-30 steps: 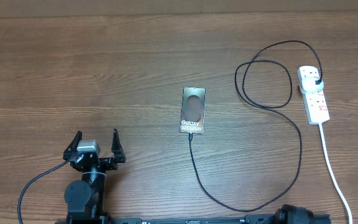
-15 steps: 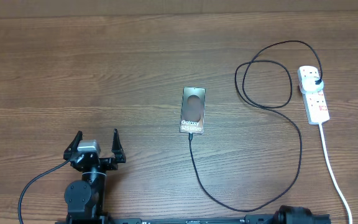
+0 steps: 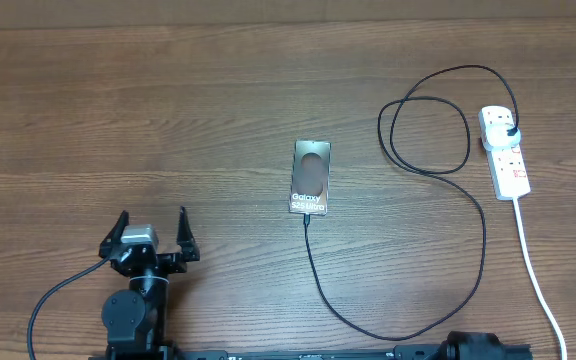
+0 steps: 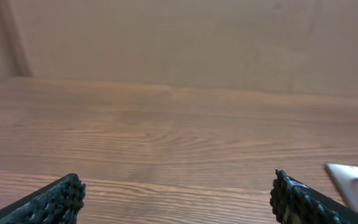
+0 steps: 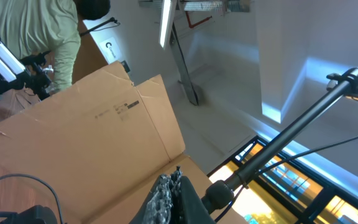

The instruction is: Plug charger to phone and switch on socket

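Left fingers [image 4: 58, 202] wide apart, empty; right fingers [image 5: 165, 190] closed tight, nothing held. Charger [image 3: 484, 235] tip prob. at phone [image 3: 310, 177]. Next: open right fingers.

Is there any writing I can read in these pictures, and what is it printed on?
"Galaxy": white lettering on the phone, overhead view.
"S25 Ultra": the smaller line just beneath it, only just legible.
Red marks on the white power strip: too small to read.
Dark print on the cardboard box, right wrist view: too blurred to read.
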Available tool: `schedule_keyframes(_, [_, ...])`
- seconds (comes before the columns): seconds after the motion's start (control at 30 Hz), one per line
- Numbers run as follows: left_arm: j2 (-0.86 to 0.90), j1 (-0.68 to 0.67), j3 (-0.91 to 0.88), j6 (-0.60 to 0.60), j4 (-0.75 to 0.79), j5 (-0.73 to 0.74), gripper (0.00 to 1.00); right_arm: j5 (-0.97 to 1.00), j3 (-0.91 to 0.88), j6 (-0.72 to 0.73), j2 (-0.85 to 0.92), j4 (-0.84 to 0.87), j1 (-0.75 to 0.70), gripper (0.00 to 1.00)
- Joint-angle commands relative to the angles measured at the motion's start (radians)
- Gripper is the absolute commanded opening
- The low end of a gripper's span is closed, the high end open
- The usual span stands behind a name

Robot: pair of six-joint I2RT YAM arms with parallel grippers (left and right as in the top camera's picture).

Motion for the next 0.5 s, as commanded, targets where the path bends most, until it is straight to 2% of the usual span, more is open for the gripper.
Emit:
schedule_keyframes(0.0, [-0.009, 0.024, -0.005, 0.019, 0.002, 0.011, 1.00, 0.029, -0.017, -0.001, -0.010, -0.002, 0.005, 0.04])
schedule_keyframes(0.07, [-0.009, 0.024, -0.005, 0.019, 0.002, 0.011, 1.00, 0.030, -0.019, -0.002, -0.010, -0.002, 0.012, 0.04])
schedule_keyframes(0.17, [-0.009, 0.024, -0.005, 0.019, 0.002, 0.011, 0.99, 0.033, -0.029, -0.001, -0.010, 0.014, 0.023, 0.16])
schedule_keyframes(0.3, [-0.008, 0.024, -0.005, 0.019, 0.002, 0.011, 1.00, 0.116, -0.052, -0.002, -0.010, 0.025, 0.044, 0.24])
schedule_keyframes(0.33, [-0.008, 0.024, -0.005, 0.019, 0.002, 0.011, 0.99, 0.164, -0.058, -0.002, -0.010, 0.025, 0.048, 0.31])
schedule_keyframes(0.4, [-0.008, 0.024, -0.005, 0.019, 0.002, 0.011, 1.00, 0.264, -0.072, -0.001, -0.010, 0.026, 0.049, 0.62])
schedule_keyframes(0.43, [-0.008, 0.024, -0.005, 0.019, 0.002, 0.011, 1.00, 0.335, -0.084, -0.001, -0.010, 0.033, 0.049, 1.00])
schedule_keyframes(0.47, [-0.008, 0.024, -0.005, 0.019, 0.002, 0.011, 1.00, 0.366, -0.090, -0.001, -0.010, 0.037, 0.049, 1.00])
